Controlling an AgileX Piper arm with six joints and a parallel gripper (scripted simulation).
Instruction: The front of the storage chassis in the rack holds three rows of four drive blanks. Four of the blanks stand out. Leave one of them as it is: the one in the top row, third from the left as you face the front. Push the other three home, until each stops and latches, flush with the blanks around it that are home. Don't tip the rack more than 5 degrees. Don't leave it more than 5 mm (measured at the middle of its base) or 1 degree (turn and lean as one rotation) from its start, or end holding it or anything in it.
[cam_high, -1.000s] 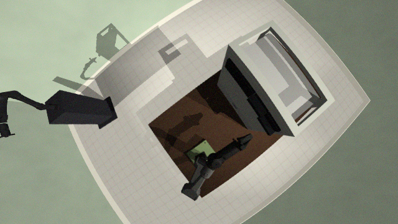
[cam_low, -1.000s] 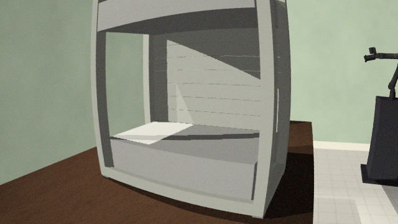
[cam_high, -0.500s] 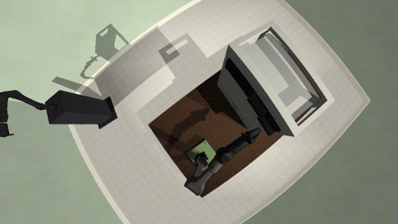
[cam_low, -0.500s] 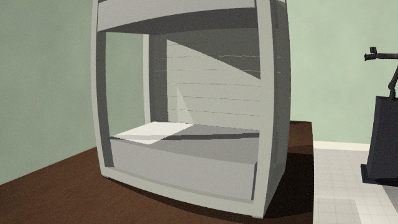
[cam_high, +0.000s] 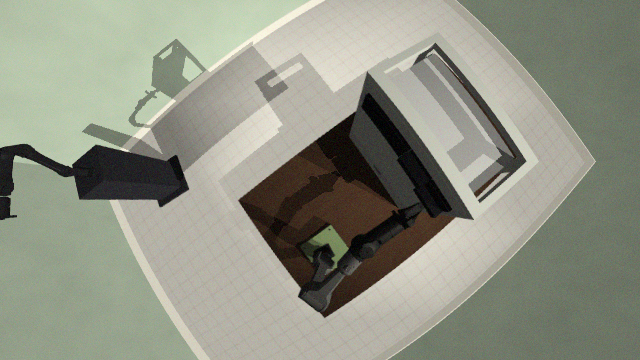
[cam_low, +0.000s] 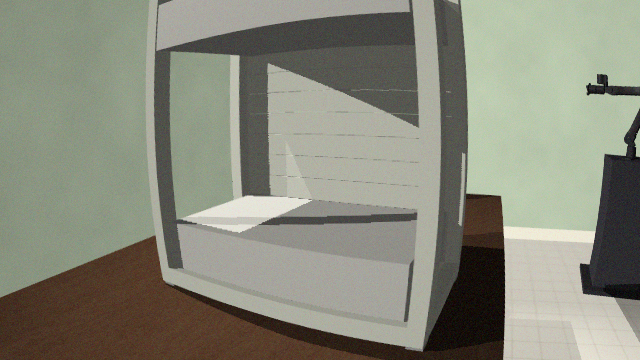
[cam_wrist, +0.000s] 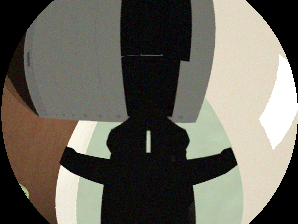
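The gripper (cam_high: 419, 207) is sitting fully closed with nothing in its grasp, its tip pressing against the dark front of the storage chassis (cam_high: 385, 160) near that front's right end. The arm (cam_high: 350, 255) is stretching back across the brown table (cam_high: 300, 200). The chassis is resting inside the pale rack (cam_low: 430, 200).

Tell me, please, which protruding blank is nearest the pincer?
The blank at the front's lower-right end in top view; the pincer is beside it, others lie farther.

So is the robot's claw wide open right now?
No, the claw is shut, its dark fingers pressed together with only a thin slit between them.
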